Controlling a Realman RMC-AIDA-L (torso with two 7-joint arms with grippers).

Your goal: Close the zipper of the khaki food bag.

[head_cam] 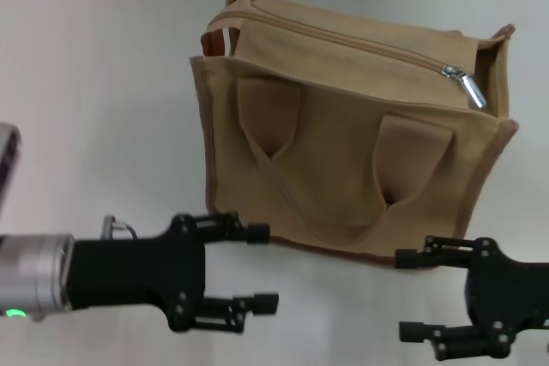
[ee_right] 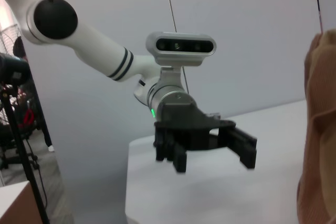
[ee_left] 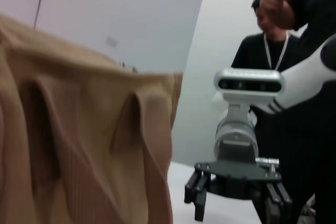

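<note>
The khaki food bag (head_cam: 343, 152) stands on the white table in the head view, its two handles hanging down its near side. The zipper (head_cam: 343, 38) runs along its top, and the silver slider with its pull tab (head_cam: 466, 85) sits at the right end. A brown strap loop shows at the left end. My left gripper (head_cam: 262, 268) is open and empty, in front of the bag's lower left corner. My right gripper (head_cam: 409, 294) is open and empty, in front of the lower right corner. Neither touches the bag.
The white table (head_cam: 94, 109) has bare room left of the bag. The left wrist view shows the bag's side (ee_left: 79, 145), my right gripper (ee_left: 236, 203) and a person in black (ee_left: 273, 51) behind. The right wrist view shows my left gripper (ee_right: 210, 153) and the bag's edge (ee_right: 317, 129).
</note>
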